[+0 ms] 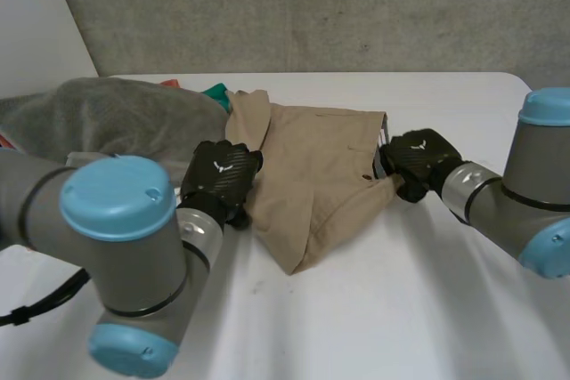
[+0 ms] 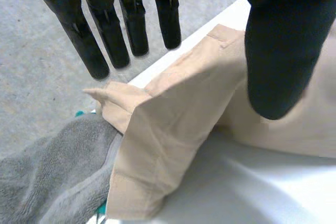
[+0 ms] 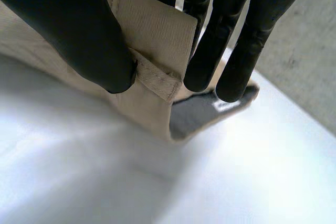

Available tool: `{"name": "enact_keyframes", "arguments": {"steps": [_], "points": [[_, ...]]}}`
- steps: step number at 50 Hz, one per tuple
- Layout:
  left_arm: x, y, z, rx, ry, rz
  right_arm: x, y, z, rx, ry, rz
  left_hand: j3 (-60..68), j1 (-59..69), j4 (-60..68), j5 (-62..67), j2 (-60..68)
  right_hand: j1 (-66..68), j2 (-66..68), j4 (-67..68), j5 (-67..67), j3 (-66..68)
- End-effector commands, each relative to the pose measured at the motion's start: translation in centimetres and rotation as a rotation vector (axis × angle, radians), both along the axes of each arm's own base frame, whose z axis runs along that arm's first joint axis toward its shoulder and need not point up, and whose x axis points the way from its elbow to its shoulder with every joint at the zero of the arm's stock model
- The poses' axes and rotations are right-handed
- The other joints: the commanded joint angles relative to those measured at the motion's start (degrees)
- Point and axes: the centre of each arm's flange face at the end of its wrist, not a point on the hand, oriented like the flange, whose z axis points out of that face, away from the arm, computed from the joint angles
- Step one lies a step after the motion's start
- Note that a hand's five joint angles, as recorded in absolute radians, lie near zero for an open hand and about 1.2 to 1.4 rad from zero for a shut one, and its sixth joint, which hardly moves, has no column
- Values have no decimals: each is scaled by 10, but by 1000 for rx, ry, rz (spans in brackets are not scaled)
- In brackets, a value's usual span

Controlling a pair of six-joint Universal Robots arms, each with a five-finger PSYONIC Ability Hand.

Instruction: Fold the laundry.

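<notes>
A tan pair of trousers (image 1: 312, 166) lies folded in the middle of the white table (image 1: 401, 291). My left hand (image 1: 218, 180) hovers at its left edge. In the left wrist view its fingers (image 2: 105, 30) are straight and the thumb stands apart, with the tan cloth (image 2: 173, 124) lying loose below, not gripped. At the garment's right edge, my right hand (image 1: 419, 162) pinches the waistband (image 3: 152, 30) between thumb (image 3: 79, 30) and fingers, just above a belt loop (image 3: 157, 77).
A grey towel (image 1: 116, 113) is heaped at the back left, touching the trousers' left edge (image 2: 47, 177). A teal cloth (image 1: 215, 92) peeks out behind it. The table's front half is bare white surface.
</notes>
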Motion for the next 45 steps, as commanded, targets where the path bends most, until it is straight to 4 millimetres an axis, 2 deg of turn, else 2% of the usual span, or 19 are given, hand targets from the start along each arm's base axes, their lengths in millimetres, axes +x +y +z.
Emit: {"name": "enact_keyframes", "arguments": {"steps": [1, 8, 15, 20, 26, 27, 28, 33, 34, 35, 37, 41, 45], "points": [[2, 7, 40, -73, -101, -83, -15, 19, -1, 72, 29, -4, -145, -124, -140, -139, -139, 234, 125, 119, 142, 123], [-24, 3, 57, -209, -150, -313, -24, 29, -13, 95, 76, 21, -136, -116, -131, -131, -131, 234, 125, 119, 142, 123], [-56, -7, 21, -194, -214, -473, -25, 33, -17, 105, 88, 28, -129, -109, -125, -124, -124, 234, 125, 119, 142, 123], [-77, -11, -12, -209, -351, -581, -25, 33, -17, 107, 87, 27, -69, -49, -64, -64, -63, 234, 125, 119, 142, 123], [-80, -17, -39, -209, -492, -620, -26, 33, -18, 108, 88, 25, -54, -34, -49, -49, -48, 234, 125, 119, 142, 123], [-80, -18, -41, -207, -501, -619, -27, 32, -19, 110, 89, 22, -34, -14, -29, -28, -28, 234, 125, 119, 142, 123], [-79, -20, -43, -208, -511, -608, -29, 31, -18, 108, 88, 16, 38, 58, 43, 43, 44, 234, 125, 119, 142, 123], [-77, -24, -40, -211, -523, -559, -30, 29, -18, 106, 87, 9, 356, 376, 361, 361, 362, 234, 125, 119, 142, 123], [-77, -23, -36, -215, -524, -544, -31, 28, -18, 106, 87, 8, 465, 485, 470, 470, 471, 234, 125, 119, 142, 123], [-76, -22, -35, -214, -524, -535, -31, 28, -17, 103, 87, 8, 487, 508, 492, 493, 493, 234, 125, 119, 142, 123], [-75, -22, -31, -215, -519, -518, -31, 27, -17, 100, 86, 6, 488, 508, 493, 493, 493, 234, 125, 119, 142, 123], [-67, -19, -8, -232, -447, -467, -31, 26, -16, 97, 85, 6, 488, 508, 493, 493, 493, 234, 125, 119, 142, 123], [-60, -16, 7, -251, -394, -439, -31, 25, -15, 95, 84, 6, 382, 403, 387, 388, 388, 234, 125, 119, 142, 123]]}}
